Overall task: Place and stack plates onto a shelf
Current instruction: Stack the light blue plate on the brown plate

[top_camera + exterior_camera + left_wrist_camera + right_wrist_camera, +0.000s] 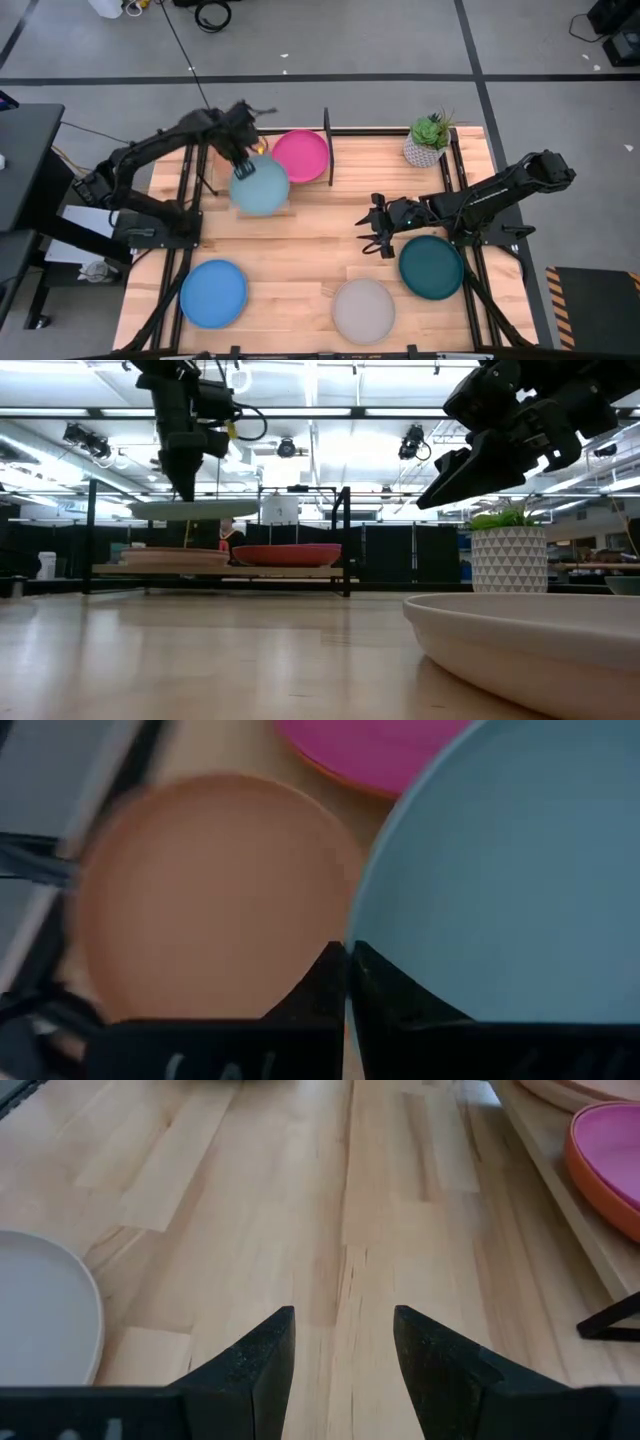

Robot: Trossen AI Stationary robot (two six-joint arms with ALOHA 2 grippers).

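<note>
Left claw (243,168) pinches the pale blue plate (261,187), which hides most of the tan plate (215,890); right claw (372,236) gapes.

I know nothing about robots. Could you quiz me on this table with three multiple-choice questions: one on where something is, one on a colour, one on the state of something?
1. Where is the potted plant?
A. Near the table's back right corner
B. Between the arms
C. On the blue plate

2. What colour is the plate held by the left gripper?
A. Magenta
B. Pale blue
C. Grey

3. How are the right gripper's jaws?
A. Shut on a plate
B. Shut, empty
C. Open, empty

Answers: 1 A, it stands near the table's back right corner. 2 B, the pale blue plate hangs from it over the shelf. 3 C, bare table shows between the jaws.
</note>
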